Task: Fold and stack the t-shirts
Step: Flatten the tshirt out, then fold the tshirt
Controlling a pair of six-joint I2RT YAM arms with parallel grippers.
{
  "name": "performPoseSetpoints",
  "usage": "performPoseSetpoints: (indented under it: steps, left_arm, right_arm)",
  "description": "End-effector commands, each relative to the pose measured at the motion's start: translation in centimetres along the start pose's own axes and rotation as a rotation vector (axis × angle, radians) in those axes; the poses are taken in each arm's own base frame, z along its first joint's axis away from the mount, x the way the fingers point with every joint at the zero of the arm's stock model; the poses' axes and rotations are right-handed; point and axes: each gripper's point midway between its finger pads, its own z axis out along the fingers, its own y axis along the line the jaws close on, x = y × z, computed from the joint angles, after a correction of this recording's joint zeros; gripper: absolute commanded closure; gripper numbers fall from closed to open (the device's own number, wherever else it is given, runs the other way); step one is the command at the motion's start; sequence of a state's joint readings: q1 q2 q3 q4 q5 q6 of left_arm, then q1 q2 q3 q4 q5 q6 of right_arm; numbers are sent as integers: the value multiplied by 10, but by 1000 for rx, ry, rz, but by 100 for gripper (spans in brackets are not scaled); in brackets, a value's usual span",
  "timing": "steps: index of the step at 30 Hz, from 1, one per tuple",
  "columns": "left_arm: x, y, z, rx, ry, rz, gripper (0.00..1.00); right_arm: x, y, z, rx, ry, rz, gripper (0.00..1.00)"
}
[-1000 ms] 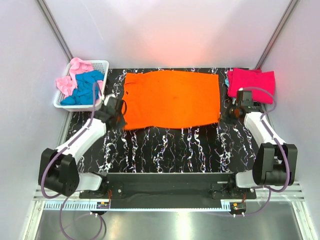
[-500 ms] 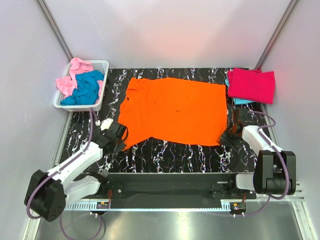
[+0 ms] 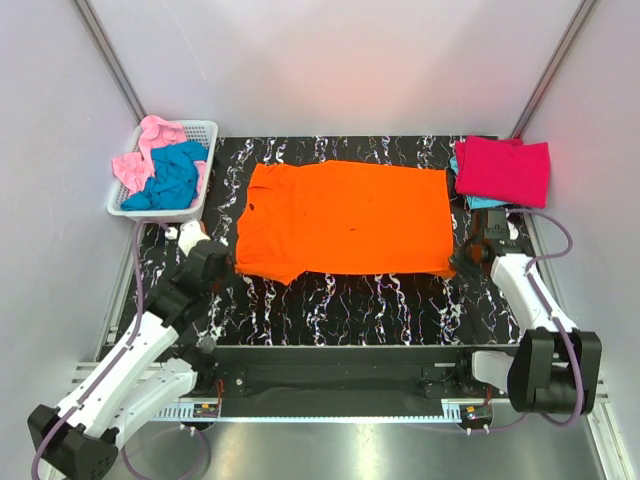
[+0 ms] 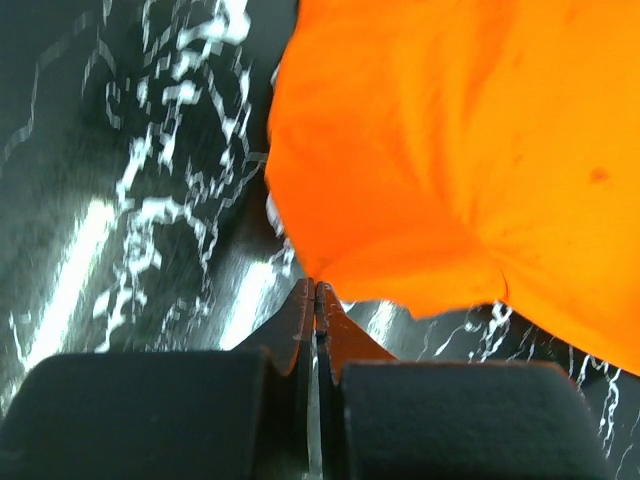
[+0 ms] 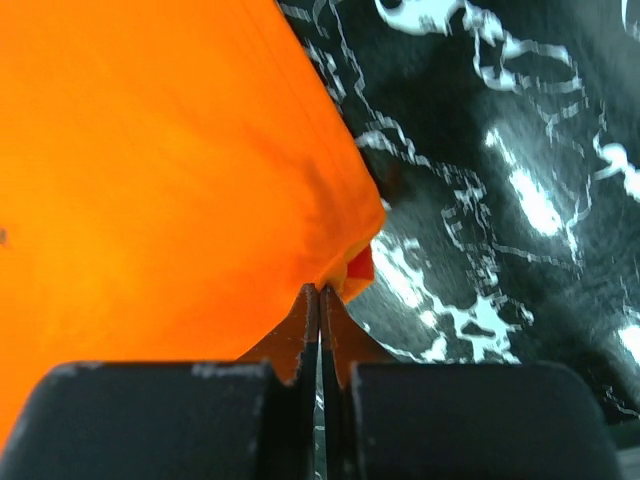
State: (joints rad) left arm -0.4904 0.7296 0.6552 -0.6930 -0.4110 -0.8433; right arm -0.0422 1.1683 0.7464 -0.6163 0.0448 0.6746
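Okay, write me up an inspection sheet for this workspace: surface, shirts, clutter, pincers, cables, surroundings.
Surface: black marbled table, bare strip in front of the spread shirt.
Job's things: orange t-shirt spread flat mid-table; crimson-pink t-shirt folded at the far right, with blue cloth showing under it; teal blue shirt and light pink shirt crumpled in the basket.
Clutter: white lattice basket at the far left corner.
Grippers: left pincer shut on the orange t-shirt's near left edge; right pincer shut on its near right corner.
Cables: purple cables loop along both arms, off the cloth.
Surroundings: plain pale walls; metal corner posts, a rail and shiny floor in front.
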Motion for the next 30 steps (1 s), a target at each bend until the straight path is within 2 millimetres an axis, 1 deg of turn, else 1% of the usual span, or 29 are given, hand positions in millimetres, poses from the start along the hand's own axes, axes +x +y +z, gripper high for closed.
performPoseSetpoints:
  steps: [1,2,4,5,6,8,9,11,12,15,17,20,21,23,24,25,26,28,29,30]
  left_arm:
    - [-34,-16,0,20,-119,39,100]
    - [-32,-16,7,-1,-110,36,100]
    - [-28,-23,17,-1,-90,33,100]
    - [-25,-24,21,-11,-74,22,100]
    - [-15,-21,32,-49,-33,38,100]
    - [-2,-19,38,-76,19,24,100]
    - [7,-13,41,-96,46,29,100]
    - [15,-7,42,-108,60,5,100]
    - [19,-1,40,-108,57,-2,100]
    - [21,6,36,-108,43,-18,100]
    - [16,8,30,-104,21,-27,100]
    - [1,8,22,-110,-22,-34,100]
    - [-7,4,19,-106,-43,-38,100]
    - [-15,1,17,-109,-61,-28,100]
    - [-25,-3,16,-112,-86,-31,100]
    - [-29,-4,16,-119,-94,-22,100]
    - [-37,-11,18,-127,-102,-20,100]
    - [-46,-18,19,-138,-115,-11,100]
    - [-55,-27,18,-128,-127,-14,100]
    - [-57,-28,25,-153,-124,1,100]
  right_arm:
    - [-29,11,1,22,-71,5,100]
    - [-28,10,8,39,-50,6,100]
    - [-31,17,13,27,-45,9,100]
    - [-29,15,18,40,-32,8,100]
    - [-30,15,19,45,-32,8,100]
    - [-28,13,20,52,-26,9,100]
    - [-24,10,20,56,-17,13,100]
    - [-21,8,17,51,-23,23,100]
    - [-15,3,19,59,-12,31,100]
    - [-10,0,18,55,-10,43,100]
    - [-12,2,18,50,-15,45,100]
    - [-16,5,16,41,-27,43,100]
    - [-19,7,15,37,-34,41,100]
    - [-24,10,15,36,-41,38,100]
    - [-28,14,14,27,-49,33,100]
    - [-30,15,16,30,-48,28,100]
    - [-35,19,14,24,-59,27,100]
    - [-39,22,16,24,-61,21,100]
    - [-47,29,13,12,-78,17,100]
    - [-51,31,13,10,-85,16,100]
